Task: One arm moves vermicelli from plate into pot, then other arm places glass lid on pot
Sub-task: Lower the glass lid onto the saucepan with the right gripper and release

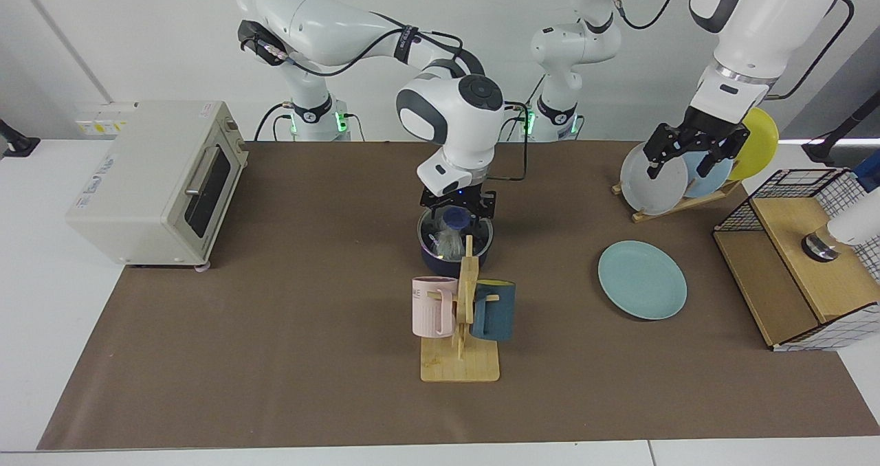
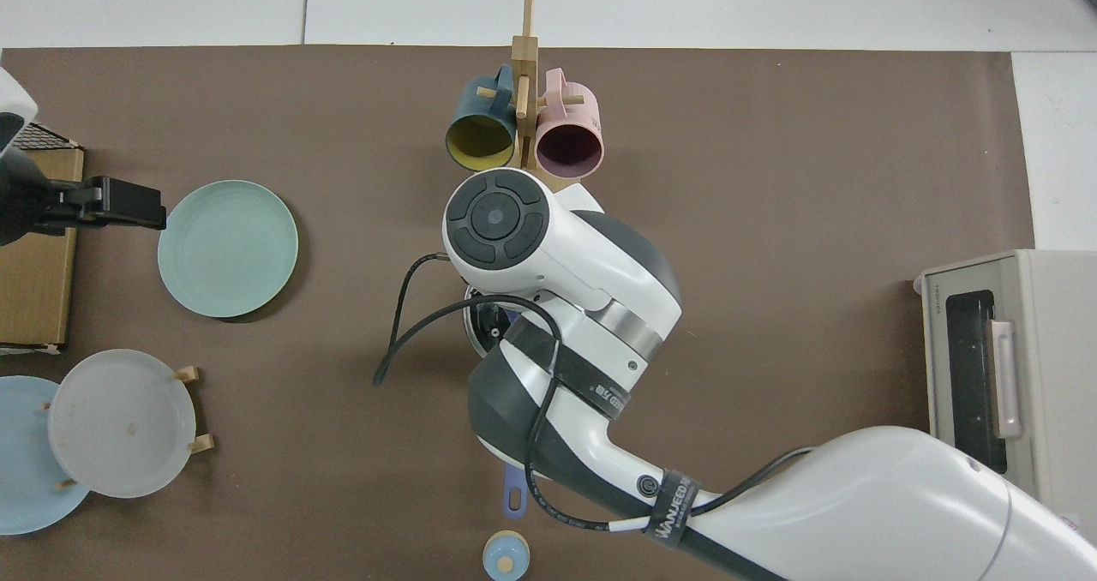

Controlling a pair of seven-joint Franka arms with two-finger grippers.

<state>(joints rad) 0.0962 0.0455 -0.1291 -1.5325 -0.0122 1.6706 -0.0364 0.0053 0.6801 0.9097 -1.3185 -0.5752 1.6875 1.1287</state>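
Broadly: one table (image 1: 289,356) under a brown mat, two white arms, one toaster oven (image 1: 155,181) at the facing view's left edge. Right arm (image 1: 357,26) bent out over the table's middle, right claw (image 1: 458,206) just above the blue knob of the one glass lid (image 1: 454,231); fingers apart, on either side of the knob, contact with it not clear. Lid seated on the one pot (image 1: 454,256), a single pale bundle of vermicelli (image 1: 450,242) visible through the glass. In the top view, pot almost wholly hidden beneath the arm, only part of its rim and its blue handle (image 2: 512,500) showing. Left arm (image 1: 756,19) waiting at the facing view's right, left claw (image 1: 691,151) spread open in front of the plate rack (image 1: 677,205). Three upright plates there: grey, light blue, yellow. One teal plate (image 1: 642,279) flat on the mat, bare. Two mugs, pink (image 1: 433,306) and dark teal (image 1: 493,310), hung on one wooden stand (image 1: 459,363) just in front of the pot.
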